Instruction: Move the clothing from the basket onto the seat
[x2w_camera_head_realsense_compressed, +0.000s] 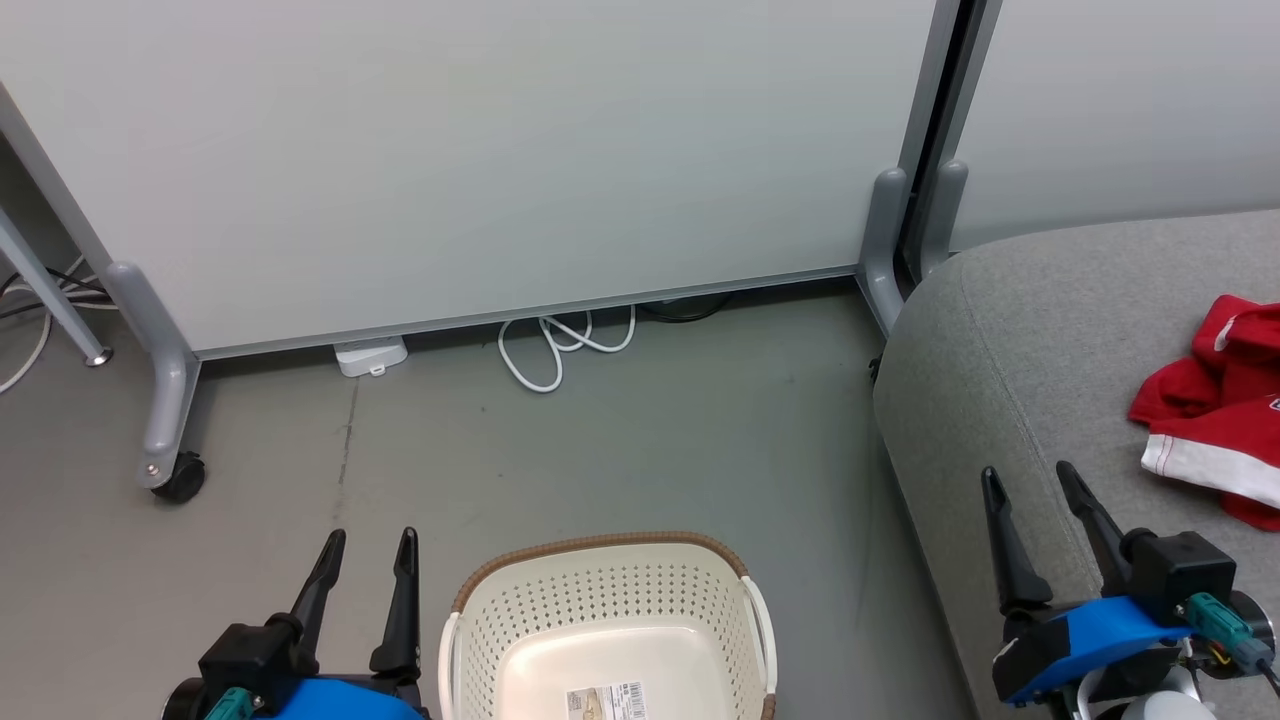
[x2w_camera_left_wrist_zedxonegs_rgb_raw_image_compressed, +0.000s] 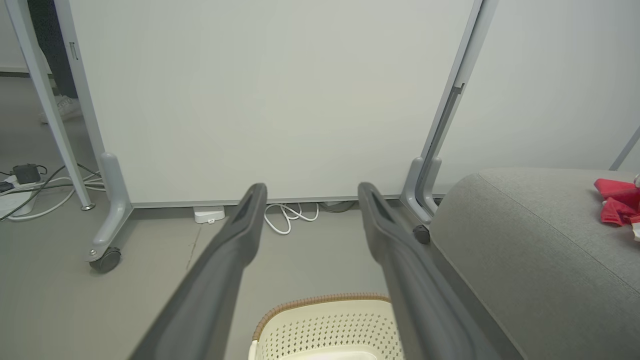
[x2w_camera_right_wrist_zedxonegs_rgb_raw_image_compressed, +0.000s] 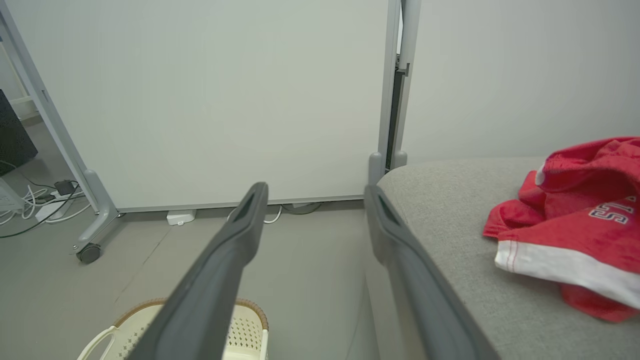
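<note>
Clothing (x2w_camera_head_realsense_compressed: 1215, 410) lies on the grey bench (x2w_camera_head_realsense_compressed: 1000, 330) at right. Basket (x2w_camera_head_realsense_compressed: 600, 600), near centre on the floor (x2w_camera_head_realsense_compressed: 650, 450), shows a bare bottom. Left pincer (x2w_camera_head_realsense_compressed: 372, 535) and right pincer (x2w_camera_head_realsense_compressed: 1025, 470) stand wide, empty. Transfer appears complete; the next move likely calls only for retreat.

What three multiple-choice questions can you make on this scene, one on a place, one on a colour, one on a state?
1. The clothing lies: A on the floor; B on the seat; C over a panel.
2. The basket rim is: A brown; B blue; C black.
3. The left gripper and right gripper are: A both shut; B shut on cloth; C both open.
B: the red cloth rests on the grey seat. A: a brown band tops the cream wall. C: each stands spread, holding nothing.
</note>
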